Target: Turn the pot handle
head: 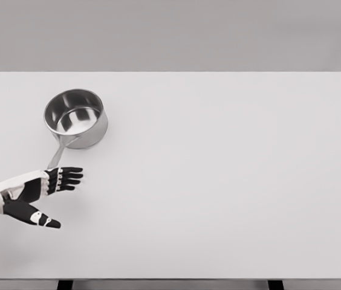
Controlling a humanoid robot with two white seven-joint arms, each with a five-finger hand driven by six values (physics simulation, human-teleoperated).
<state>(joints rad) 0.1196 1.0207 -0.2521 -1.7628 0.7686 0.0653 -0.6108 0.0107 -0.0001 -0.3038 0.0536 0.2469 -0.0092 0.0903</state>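
A shiny steel pot stands upright on the white table, at the left and toward the back. Its thin metal handle runs from the pot's near side down and to the left. My left hand comes in from the left edge, palm turned inward, fingers straight and spread, thumb held low and apart. The fingertips lie just below and beside the handle's free end, which the back of the hand partly hides. Nothing is between the fingers. The right arm does not appear.
The table's front edge runs along the bottom of the view. A plain grey wall rises behind the table's far edge.
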